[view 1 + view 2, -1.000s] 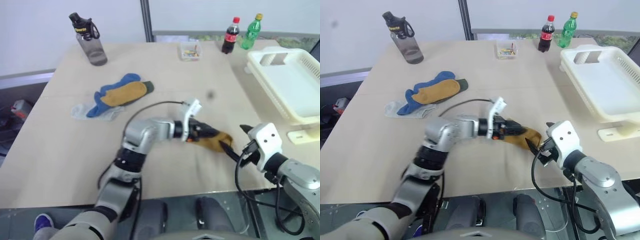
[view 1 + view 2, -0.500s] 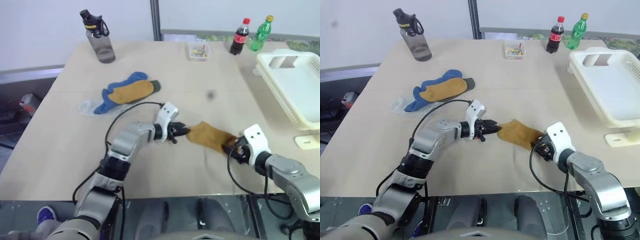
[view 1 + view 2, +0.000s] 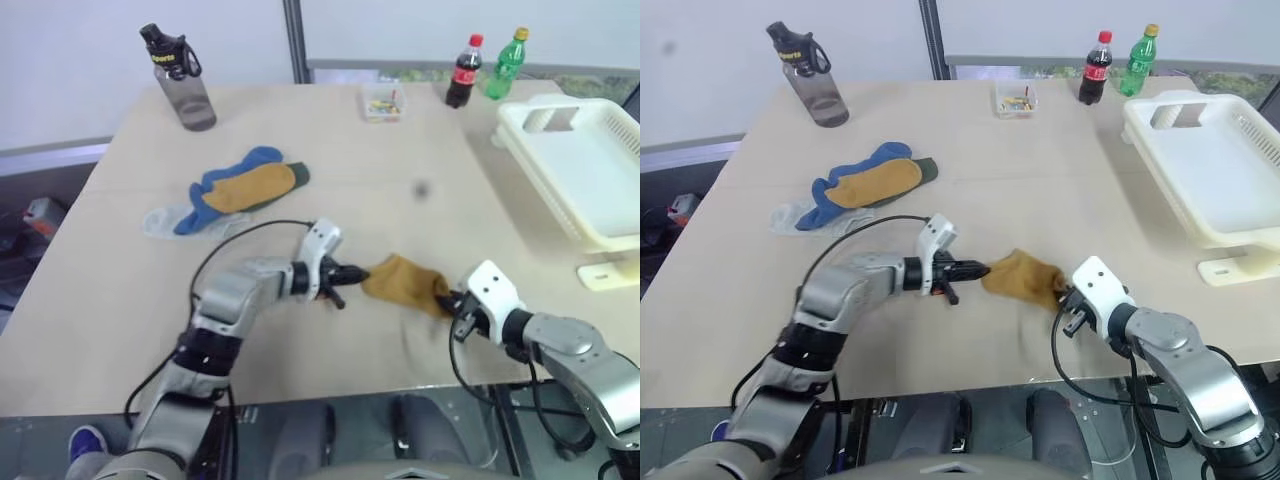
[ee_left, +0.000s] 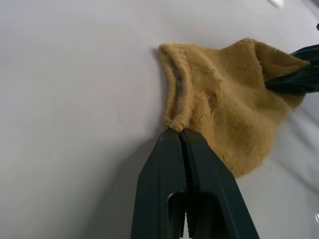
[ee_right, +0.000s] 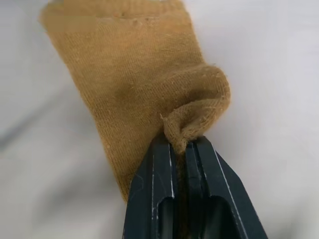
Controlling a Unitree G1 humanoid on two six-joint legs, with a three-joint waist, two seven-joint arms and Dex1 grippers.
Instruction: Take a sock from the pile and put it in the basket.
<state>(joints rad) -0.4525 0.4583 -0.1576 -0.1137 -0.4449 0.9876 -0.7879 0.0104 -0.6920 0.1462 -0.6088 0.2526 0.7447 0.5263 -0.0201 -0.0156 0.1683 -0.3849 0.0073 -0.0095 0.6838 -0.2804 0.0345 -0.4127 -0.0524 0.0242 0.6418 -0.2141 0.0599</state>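
Left eye view: a matte, beige table (image 3: 120, 290) seen from above, described from its left side to its right. At far left stands a smoky-grey translucent water bottle (image 3: 184, 82) with a black cap and carry loop. Nearer the middle lies the pile (image 3: 232, 192), a low, flat heap of soft knit socks: a blue one curving round a mustard-yellow one, a dark green toe at its right end and a pale, whitish one at its left.

In front of the pile, the left gripper (image 3: 350, 272) reaches toward the right, its two smooth black fingers pressed together, their tips at the rolled cuff edge of a single mustard sock (image 3: 402, 283). In the left wrist view that cuff appears as a thick, fuzzy hem touching the fingertips (image 4: 175, 137); whether any fabric is pinched between them cannot be told. The sock lies crumpled on the table between the two grippers, well apart from the pile and from the basket. Its fabric is a fine ribbed knit.

The right gripper (image 3: 449, 299) is clamped on the sock's opposite end, where the right wrist view shows a small fold of knit nipped between the black fingers (image 5: 154, 164).

At the far edge sit a small clear box (image 3: 381, 101) of coloured bits, a red-capped cola bottle (image 3: 460, 74) and a green bottle (image 3: 503, 66). At far right rests the basket (image 3: 525, 155), rigid cream-white plastic, rectangular, with slotted walls and a handle cut-out.
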